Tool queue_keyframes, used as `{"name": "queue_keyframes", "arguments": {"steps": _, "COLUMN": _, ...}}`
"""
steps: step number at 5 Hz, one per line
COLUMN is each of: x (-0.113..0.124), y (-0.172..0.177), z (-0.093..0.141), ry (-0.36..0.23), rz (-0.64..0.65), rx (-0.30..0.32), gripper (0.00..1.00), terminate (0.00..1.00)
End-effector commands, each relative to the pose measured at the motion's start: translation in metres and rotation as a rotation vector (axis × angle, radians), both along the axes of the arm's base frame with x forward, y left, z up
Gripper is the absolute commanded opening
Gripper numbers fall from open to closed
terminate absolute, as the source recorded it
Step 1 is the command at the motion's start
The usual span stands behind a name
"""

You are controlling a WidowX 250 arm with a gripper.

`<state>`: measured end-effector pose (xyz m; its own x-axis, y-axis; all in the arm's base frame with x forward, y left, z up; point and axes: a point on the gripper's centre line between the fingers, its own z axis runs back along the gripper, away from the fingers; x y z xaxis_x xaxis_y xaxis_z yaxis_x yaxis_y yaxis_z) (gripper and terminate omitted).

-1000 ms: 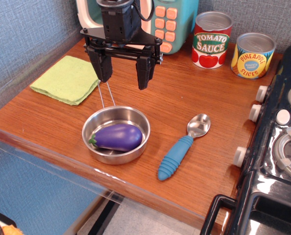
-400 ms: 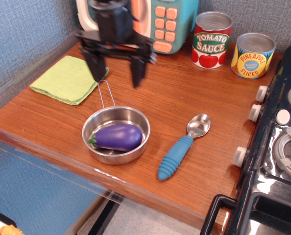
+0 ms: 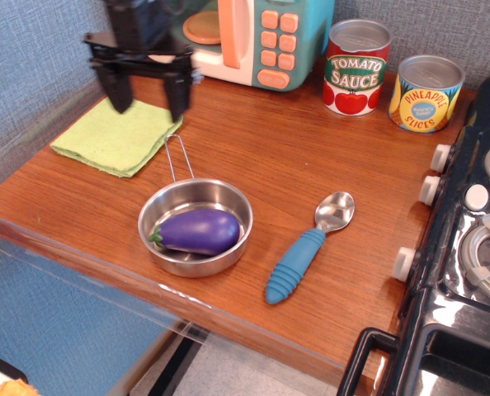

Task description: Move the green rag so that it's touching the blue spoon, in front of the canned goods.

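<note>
**Q:** Since a sec ago, what's moved?

**A:** Only the black robot gripper (image 3: 146,92). It was over the bench centre, above the pan handle; it's now gone left and sits above the right part of the light yellow-green folded cloth, i.e. the green rag (image 3: 113,134). Nothing else shifted.

**Q:** Gripper state?

**A:** Its two fingers are spread wide apart w/ nothing between them. Can't tell if the tips touch the rag.

**Q:** Layout, near to far?

**A:** Nearest, on the brown wooden countertop (image 3: 311,157): a round steel pan (image 3: 195,228) w/ a thin wire handle pointing back, holding a purple toy eggplant (image 3: 199,231). Just right of it, apart from the pan, lies the blue spoon (image 3: 308,247), shiny silver bowl toward the back, thick ribbed blue handle toward the front edge. At far right, a black toy stove (image 3: 468,264) w/ white knobs. Further back on the left, the rag lies flat by the grey wall, well apart from the spoon, pan between them. At the back: a teal and white toy microwave (image 3: 257,37) w/ orange buttons, then the canned goods, a red-and-white "Tomato Sauce" can (image 3: 357,68) and a shorter yellow-and-blue "Pineapple Slices" can (image 3: 426,93), side by side.
</note>
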<state>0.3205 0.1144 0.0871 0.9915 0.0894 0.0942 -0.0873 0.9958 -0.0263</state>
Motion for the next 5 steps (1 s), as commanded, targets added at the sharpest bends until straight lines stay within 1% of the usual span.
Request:
{"name": "queue_keyframes", "arguments": {"steps": 1, "x": 0.022, "y": 0.076, "z": -0.01, "ry": -0.064, "rz": 0.03, "rx": 0.082, "gripper": 1.0, "terminate": 0.0}}
{"name": "queue_keyframes", "arguments": {"steps": 2, "x": 0.023, "y": 0.095, "z": -0.023, "ry": -0.075, "rz": 0.073, "rx": 0.095, "gripper": 1.0, "terminate": 0.0}}
{"name": "queue_keyframes", "arguments": {"steps": 3, "x": 0.027, "y": 0.098, "z": -0.03, "ry": -0.076, "rz": 0.065, "rx": 0.106, "gripper": 1.0, "terminate": 0.0}}
{"name": "queue_keyframes", "arguments": {"steps": 4, "x": 0.03, "y": 0.095, "z": -0.033, "ry": -0.074, "rz": 0.06, "rx": 0.098, "gripper": 1.0, "terminate": 0.0}}
{"name": "queue_keyframes", "arguments": {"steps": 5, "x": 0.033, "y": 0.084, "z": -0.03, "ry": -0.084, "rz": 0.031, "rx": 0.096, "gripper": 1.0, "terminate": 0.0}}
